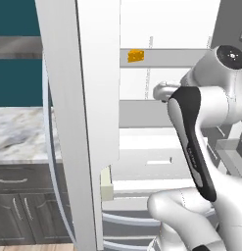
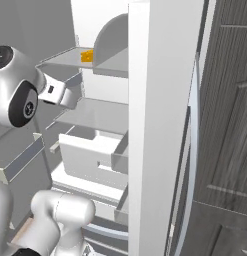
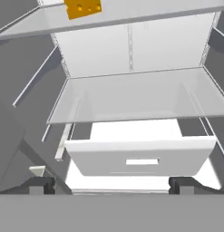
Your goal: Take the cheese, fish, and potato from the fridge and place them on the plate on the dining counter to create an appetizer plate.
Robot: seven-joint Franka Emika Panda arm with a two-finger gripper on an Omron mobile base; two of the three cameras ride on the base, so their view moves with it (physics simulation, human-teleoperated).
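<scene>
Cheese point(image 3: 83, 7), one orange-yellow block with holes, sits alone on the upper grey shelf point(image 3: 145, 16) of the open fridge point(image 1: 142, 29), toward that shelf's left end as the hand camera looks in. One cheese block is the count in all three views: it shows again on the same shelf in the left base view point(image 1: 136, 55) and in the right base view point(image 2: 87, 55). Below the cheese shelf lies a second grey shelf point(image 3: 140, 99), bare on its visible surface, and below that one white drawer point(image 3: 140, 158) with a single rectangular handle slot. Two grey shelves and one drawer are thus counted inside the fridge. One white fridge door point(image 1: 78, 122) stands open at the left of the fridge in the left base view. The gripper point(image 3: 111, 186) faces the fridge interior below the cheese shelf, higher than the second shelf, its two dark finger tips spread wide with nothing between them.
</scene>
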